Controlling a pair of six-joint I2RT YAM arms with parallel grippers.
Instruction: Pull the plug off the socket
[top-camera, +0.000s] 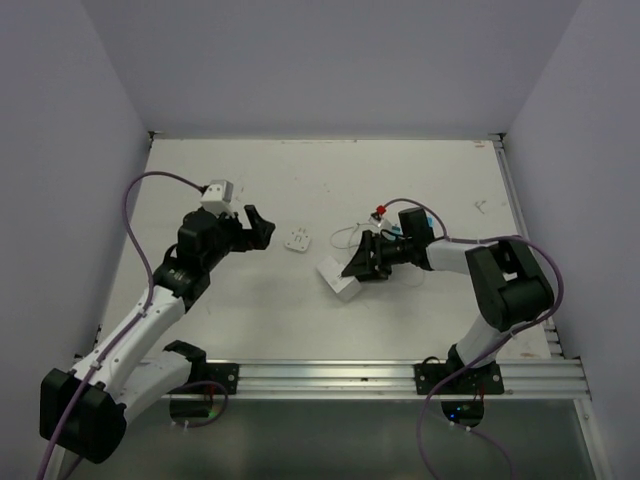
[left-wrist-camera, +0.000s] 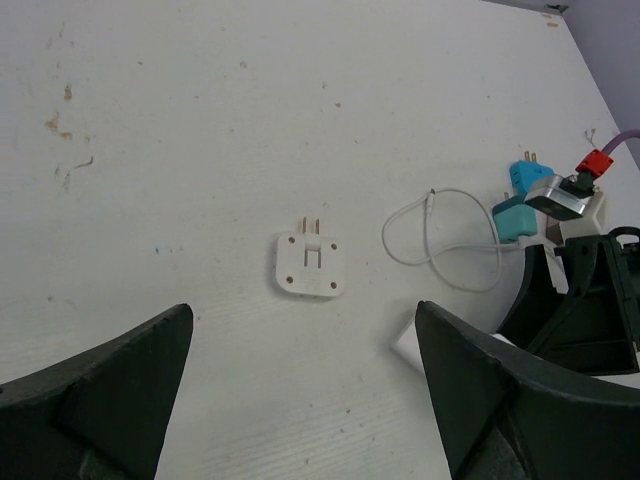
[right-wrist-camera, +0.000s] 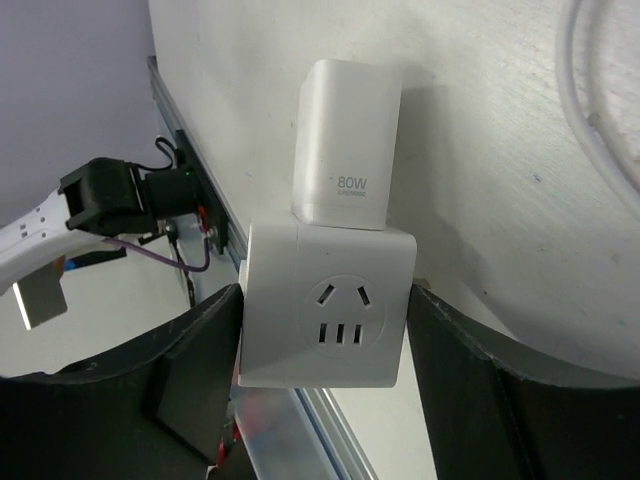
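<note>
At the near edge of the matt white surface (top-camera: 300, 320), a ribbed aluminium rail (top-camera: 330, 377) is seen, and both arm bases are clamped to it. Just beyond it, right of centre, the socket (right-wrist-camera: 325, 310) lies loose between the right jaws. It is a glossy white plastic cube with softly rounded edges, and it is flanked on two opposite sides by matt black fingers (right-wrist-camera: 190, 380). On the face turned to the wrist camera, a round recess with two slanted slots is shown above a row of three short slots. The plug (right-wrist-camera: 345, 140), a smooth white rectangular block printed "80W", is seated in the adjoining face and points away from the wrist.

Farther out on the left, the left jaws are spread wide and are empty. Ahead of them, a flat white square piece (left-wrist-camera: 310, 265) with rounded corners and two short metal prongs is laid flat on the surface. To its right, a thin white cable (left-wrist-camera: 430, 240) is curled in a loose loop that runs to a teal adapter (left-wrist-camera: 515, 215). The surface there is flecked with small brown marks and fine scratches.
</note>
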